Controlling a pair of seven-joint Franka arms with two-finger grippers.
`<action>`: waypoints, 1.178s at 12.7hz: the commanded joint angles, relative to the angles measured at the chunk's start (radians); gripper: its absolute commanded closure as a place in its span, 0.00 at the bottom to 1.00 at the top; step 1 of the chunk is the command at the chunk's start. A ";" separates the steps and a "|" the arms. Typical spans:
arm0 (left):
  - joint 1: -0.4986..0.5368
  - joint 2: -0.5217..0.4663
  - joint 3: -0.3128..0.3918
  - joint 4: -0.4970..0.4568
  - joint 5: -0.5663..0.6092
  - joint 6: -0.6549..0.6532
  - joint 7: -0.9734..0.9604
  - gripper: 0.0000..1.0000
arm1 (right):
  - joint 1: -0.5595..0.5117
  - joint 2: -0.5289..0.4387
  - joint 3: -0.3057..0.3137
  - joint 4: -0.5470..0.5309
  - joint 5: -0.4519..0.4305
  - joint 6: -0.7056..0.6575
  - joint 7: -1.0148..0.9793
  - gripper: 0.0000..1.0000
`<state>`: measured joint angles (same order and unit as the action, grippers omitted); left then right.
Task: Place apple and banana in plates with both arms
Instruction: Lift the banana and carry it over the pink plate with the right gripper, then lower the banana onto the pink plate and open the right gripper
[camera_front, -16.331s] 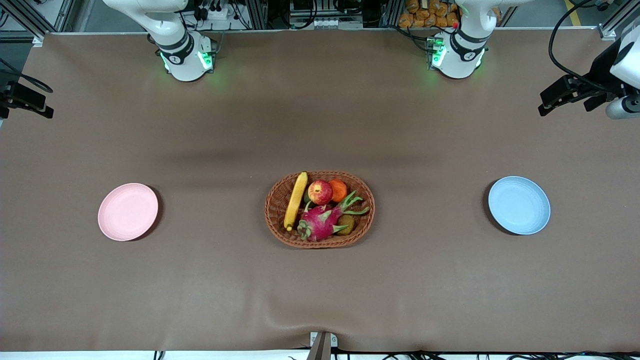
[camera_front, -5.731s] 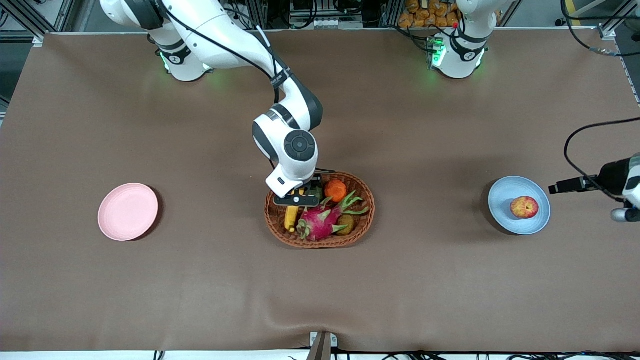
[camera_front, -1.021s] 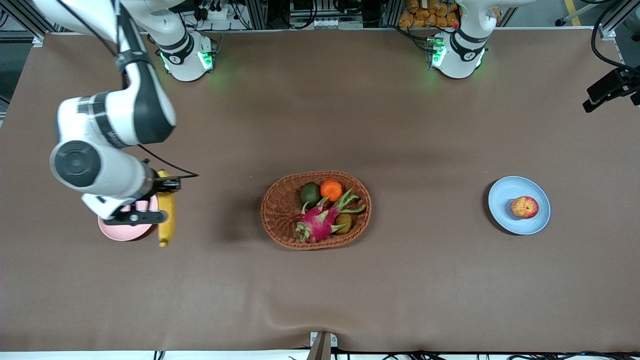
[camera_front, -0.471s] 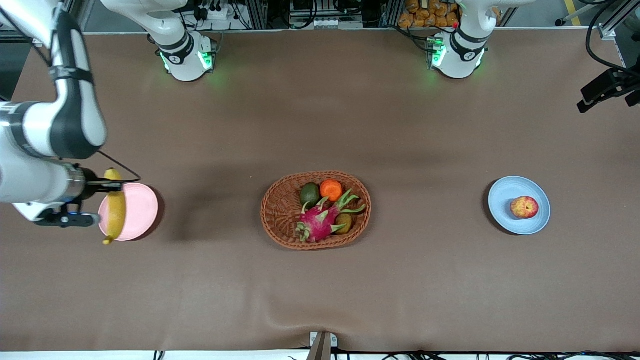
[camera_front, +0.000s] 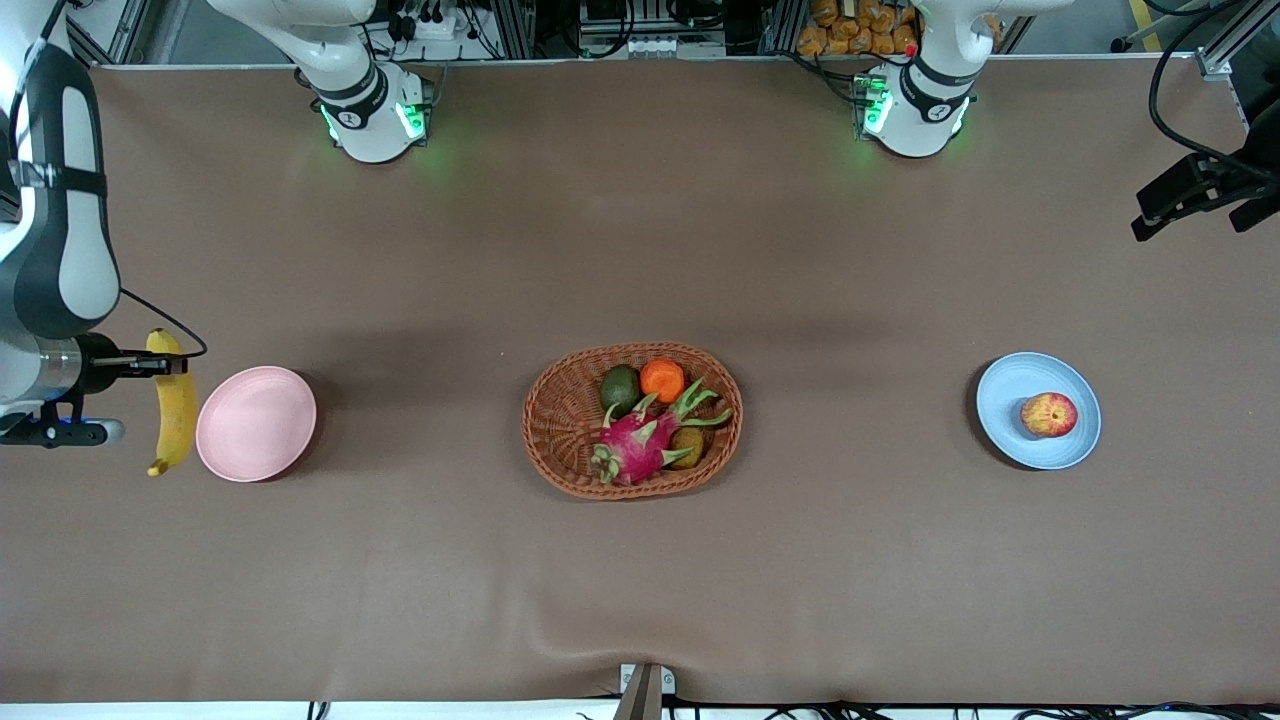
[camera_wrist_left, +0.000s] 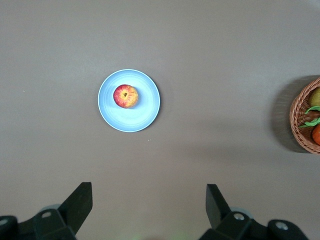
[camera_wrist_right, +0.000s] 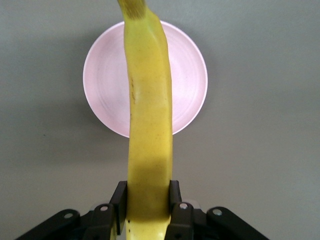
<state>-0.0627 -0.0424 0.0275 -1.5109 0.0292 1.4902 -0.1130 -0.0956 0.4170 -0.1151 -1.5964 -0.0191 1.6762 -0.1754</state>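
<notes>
Banana: one item, clamped near one end in my right gripper, carried up in the air. From the front camera it hangs over bare desk just beside the pink plate, toward the right arm's end of the desk. The right wrist view looks down along it, and there it overlaps the plate. Long axis: runs straight out from the gripper, crosswise to a line joining the two plates. I judge the coming move turns on this offset: the fruit has to come over the plate's middle before release, and since it looks about as long as the plate is wide, off-centre placement risks a tip overhanging the rim.

Appearance: slender, yellow, slightly curved, dark at the tips, a faint brown seam along one side.

Apple: red with yellow patches, already resting in the blue plate toward the left arm's end. This half looks done.

Left gripper: jaws apart, holding nothing, high over bare desk near the blue plate; this arm waits.

Wicker basket: mid-desk between the plates, holding other fruit.
</notes>
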 joint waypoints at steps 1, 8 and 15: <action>0.000 0.013 0.002 0.029 -0.025 -0.004 0.013 0.00 | -0.009 0.054 0.020 0.001 0.053 0.001 -0.006 1.00; 0.006 0.026 0.002 0.012 -0.034 0.022 0.012 0.00 | -0.015 0.114 0.020 0.007 0.084 0.007 0.004 0.00; 0.009 0.021 0.002 0.002 -0.034 0.022 0.012 0.00 | -0.006 0.019 0.020 0.027 0.080 -0.007 -0.009 0.00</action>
<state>-0.0596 -0.0162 0.0290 -1.5076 0.0117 1.5087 -0.1130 -0.0956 0.5011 -0.1022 -1.5652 0.0497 1.6833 -0.1747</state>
